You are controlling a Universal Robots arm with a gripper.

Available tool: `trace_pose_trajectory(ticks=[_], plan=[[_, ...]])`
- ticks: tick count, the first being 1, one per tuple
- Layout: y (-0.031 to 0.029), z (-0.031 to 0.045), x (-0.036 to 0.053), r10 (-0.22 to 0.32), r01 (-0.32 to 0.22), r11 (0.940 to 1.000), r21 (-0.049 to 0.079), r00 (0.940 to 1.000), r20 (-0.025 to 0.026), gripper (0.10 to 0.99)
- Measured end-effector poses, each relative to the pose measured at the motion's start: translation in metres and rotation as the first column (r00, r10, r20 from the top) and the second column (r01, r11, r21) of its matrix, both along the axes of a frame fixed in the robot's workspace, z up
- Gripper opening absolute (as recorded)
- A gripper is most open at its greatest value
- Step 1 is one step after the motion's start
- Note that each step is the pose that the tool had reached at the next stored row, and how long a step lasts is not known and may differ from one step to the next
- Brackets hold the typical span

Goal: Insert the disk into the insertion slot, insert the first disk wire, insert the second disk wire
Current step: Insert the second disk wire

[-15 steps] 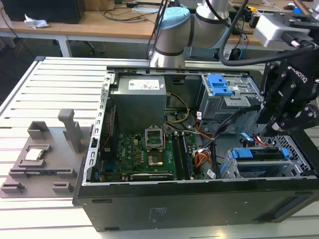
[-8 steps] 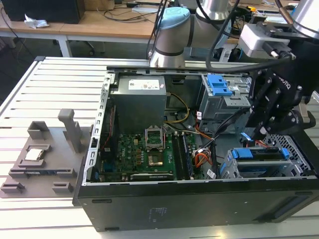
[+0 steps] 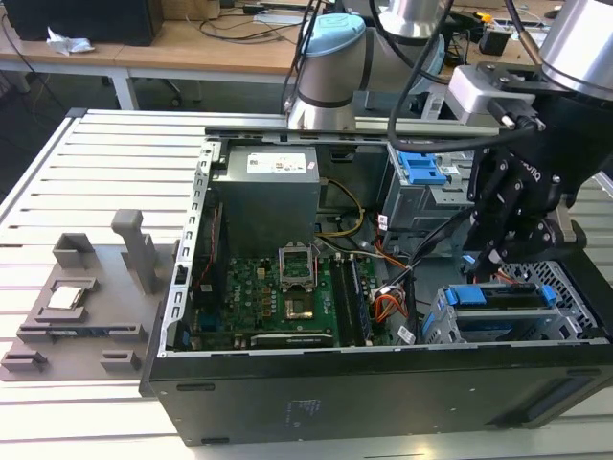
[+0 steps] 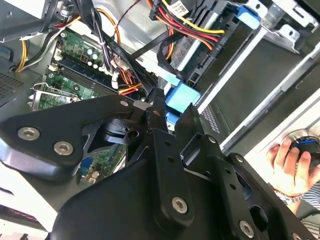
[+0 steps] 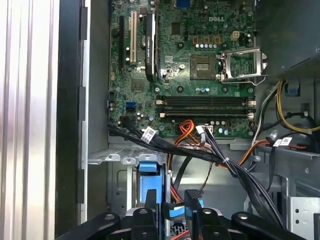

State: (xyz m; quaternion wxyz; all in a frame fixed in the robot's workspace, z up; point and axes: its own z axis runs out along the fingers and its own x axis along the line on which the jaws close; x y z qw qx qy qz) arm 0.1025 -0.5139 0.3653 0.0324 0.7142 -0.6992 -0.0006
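Observation:
The disk (image 3: 501, 296), in its bright blue carrier, lies inside the insertion slot (image 3: 436, 321), a low grey perforated cage at the case's front corner on the exterior view's right. My black gripper (image 3: 488, 257) hangs just above the disk's end that faces the motherboard. In both wrist views the two fingers stand a connector's width apart, gripper (image 4: 172, 112) and gripper (image 5: 171, 200). Nothing sits between them; the blue seen past their tips is parts beyond them (image 5: 149, 182).
The open case holds a green motherboard (image 3: 278, 287), a grey power supply (image 3: 266, 196) and a taller cage with a blue latch (image 3: 421, 171). Bundled wires (image 5: 200, 150) cross close to the gripper. A grey fixture (image 3: 86, 297) sits at the exterior view's left. A person's hand (image 4: 287, 165) is nearby.

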Motion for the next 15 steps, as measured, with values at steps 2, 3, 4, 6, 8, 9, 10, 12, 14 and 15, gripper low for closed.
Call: trace_pose_trajectory(ticks=[2,3,4,6,8,9,10,12,14,15], plan=[[0.0029,-0.0031,0.0001,0.010,-0.010,0.9999,-0.004,1.0000,0.0000,0.361],[0.0041,-0.0047,0.0002,0.014,-0.014,0.9999,-0.006,0.9999,0.0000,0.361],[0.0050,-0.0063,0.0003,0.020,-0.020,0.9998,-0.008,0.9998,-0.0001,0.361],[0.0067,-0.0105,0.0005,0.037,-0.037,0.9993,-0.012,0.9993,-0.0001,0.361],[0.0093,-0.0168,0.0015,0.063,-0.063,0.9979,-0.017,0.9980,-0.0005,0.361],[0.0107,-0.0196,0.0027,0.070,-0.070,0.9973,-0.020,0.9975,-0.0006,0.361],[0.0118,-0.0219,0.0043,0.076,-0.076,0.9968,-0.025,0.9971,-0.0010,0.361],[0.0122,-0.0234,0.0066,0.082,-0.082,0.9961,-0.034,0.9967,-0.0017,0.361],[0.0122,-0.0240,0.0083,0.084,-0.084,0.9954,-0.045,0.9964,-0.0026,0.361],[0.0122,-0.0244,0.0089,0.086,-0.086,0.9950,-0.052,0.9963,-0.0033,0.361]])
